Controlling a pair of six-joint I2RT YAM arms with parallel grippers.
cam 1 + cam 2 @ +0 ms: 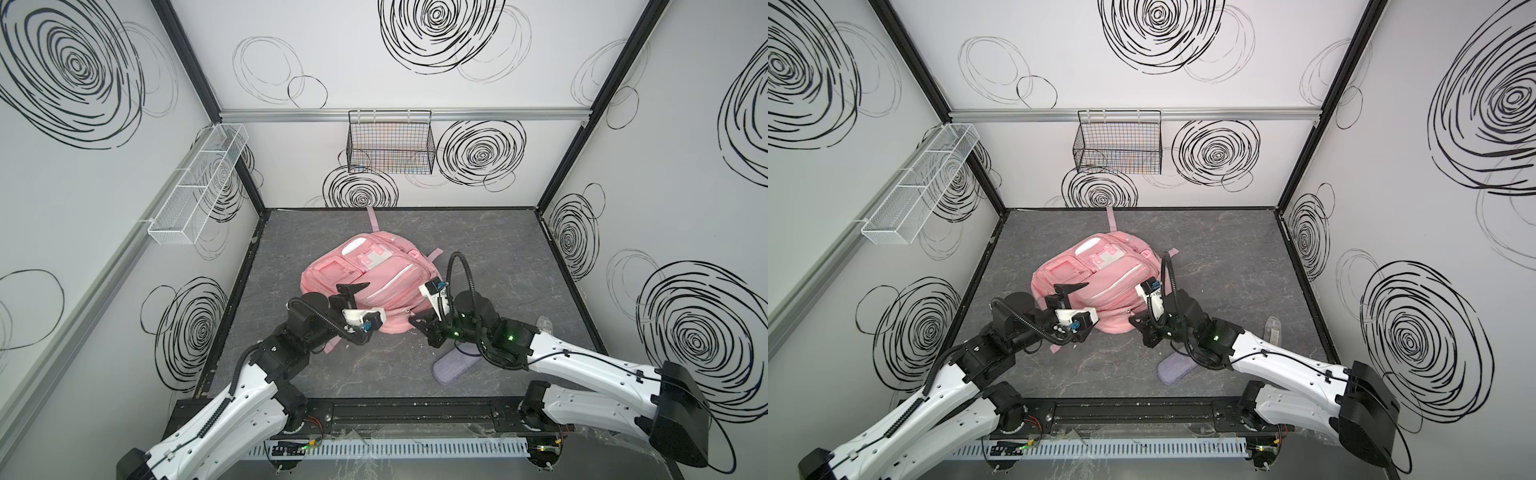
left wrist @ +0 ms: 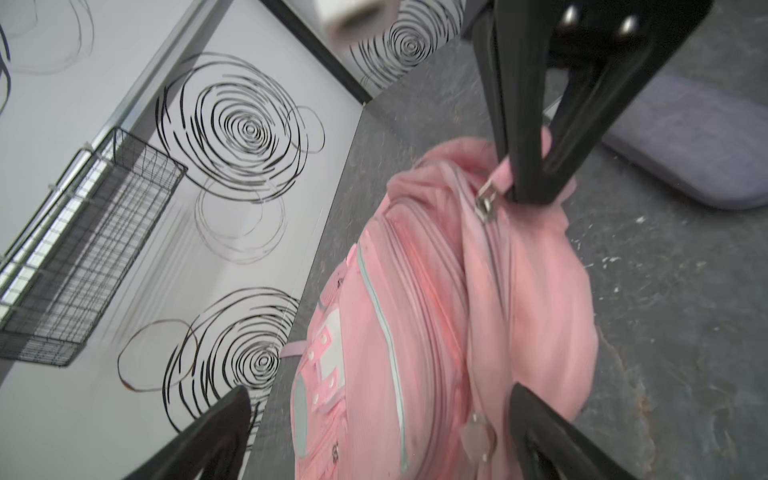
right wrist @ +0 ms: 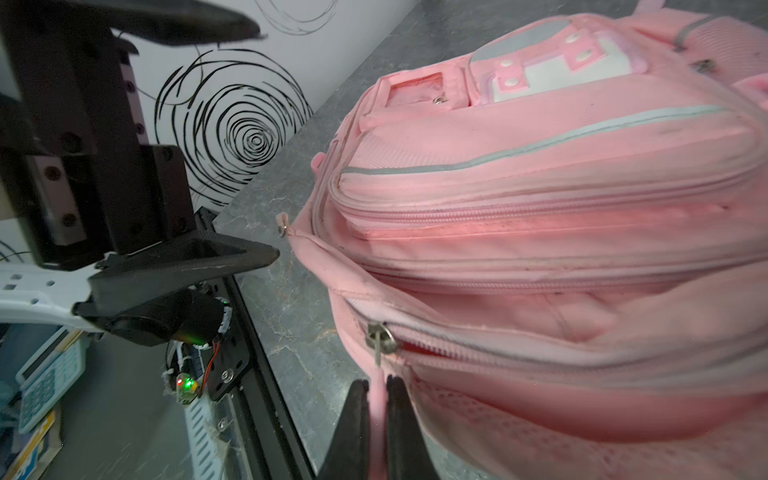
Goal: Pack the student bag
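In both top views the student bag point(image 1: 374, 274) point(image 1: 1100, 274) lay mid-worktop point(image 1: 478, 249). In the left wrist view, the right gripper point(image 2: 530, 195) pinched its pink zipper pull point(image 2: 505, 173). In the right wrist view, the left gripper point(image 3: 262, 141) gaped wide beside the bag.

On the dark grey marbled tabletop point(image 1: 498, 257) the pink student bag point(image 1: 374, 274) is laid near the middle, a grey-lilac pouch point(image 1: 455, 368) is set towards the front right, and a small clear object point(image 1: 545, 325) is seen near the right edge.
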